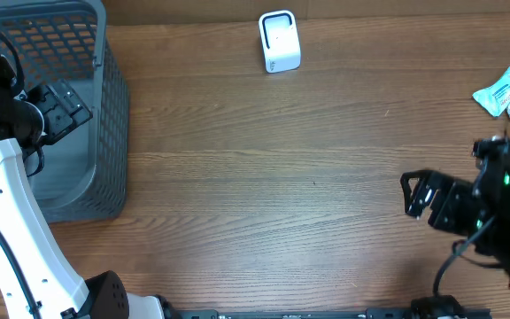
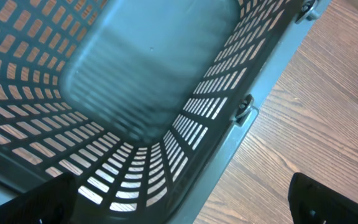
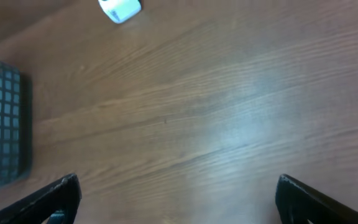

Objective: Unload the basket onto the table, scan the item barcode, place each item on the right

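As far as the views show, you have scanned nothing yet. The white scanner stands at the far edge of the table. The goods to scan, a teal packet among them, lie well to the right of the scanner, and neither arm touches them. Your right gripper hovers right of the scanner and nearer the robot's side, short of the packet, jaws spread wide and empty. Your left gripper hangs far left of the scanner over the grey basket, also wide apart and holding nothing. You have the whole job left: pick an item, carry it to the scanner, and show it the barcode.
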`<action>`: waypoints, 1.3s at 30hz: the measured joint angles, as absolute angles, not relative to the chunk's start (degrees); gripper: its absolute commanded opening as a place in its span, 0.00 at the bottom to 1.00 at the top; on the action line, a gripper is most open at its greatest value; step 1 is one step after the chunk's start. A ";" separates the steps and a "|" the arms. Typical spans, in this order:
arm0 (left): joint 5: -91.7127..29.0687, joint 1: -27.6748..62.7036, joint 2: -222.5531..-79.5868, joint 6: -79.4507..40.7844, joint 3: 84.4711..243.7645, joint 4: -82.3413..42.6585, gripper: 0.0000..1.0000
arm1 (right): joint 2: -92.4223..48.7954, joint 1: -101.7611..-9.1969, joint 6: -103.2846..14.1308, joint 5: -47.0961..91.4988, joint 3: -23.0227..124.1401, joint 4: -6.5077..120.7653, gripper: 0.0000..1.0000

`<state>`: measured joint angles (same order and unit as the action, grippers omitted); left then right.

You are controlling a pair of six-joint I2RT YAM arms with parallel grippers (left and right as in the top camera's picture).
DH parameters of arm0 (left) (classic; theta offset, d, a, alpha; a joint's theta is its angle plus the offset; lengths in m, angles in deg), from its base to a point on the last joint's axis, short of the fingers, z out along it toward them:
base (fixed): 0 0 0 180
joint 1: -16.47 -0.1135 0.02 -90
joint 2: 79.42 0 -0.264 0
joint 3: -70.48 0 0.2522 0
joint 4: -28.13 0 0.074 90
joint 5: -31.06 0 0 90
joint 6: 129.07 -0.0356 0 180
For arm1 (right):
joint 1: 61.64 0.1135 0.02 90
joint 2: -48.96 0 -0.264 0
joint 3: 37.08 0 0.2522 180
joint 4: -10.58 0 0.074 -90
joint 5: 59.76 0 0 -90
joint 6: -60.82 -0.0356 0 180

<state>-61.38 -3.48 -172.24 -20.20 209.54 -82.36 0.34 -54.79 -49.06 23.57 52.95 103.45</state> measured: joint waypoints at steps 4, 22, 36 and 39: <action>-61.38 -3.48 -172.24 -20.22 209.54 -82.34 1.00 | 10.61 -54.79 -47.77 23.65 41.17 94.65 1.00; -61.42 -3.48 -172.24 -20.22 209.54 -82.32 1.00 | 35.38 -54.79 -38.41 16.86 1.02 50.80 1.00; -61.40 -3.48 -172.24 -20.20 209.54 -82.32 1.00 | 46.78 -55.38 -38.04 17.36 -13.76 34.67 1.00; -61.40 -3.48 -172.24 -20.22 209.54 -82.32 1.00 | 47.55 -56.98 -38.13 17.56 -15.59 31.13 1.00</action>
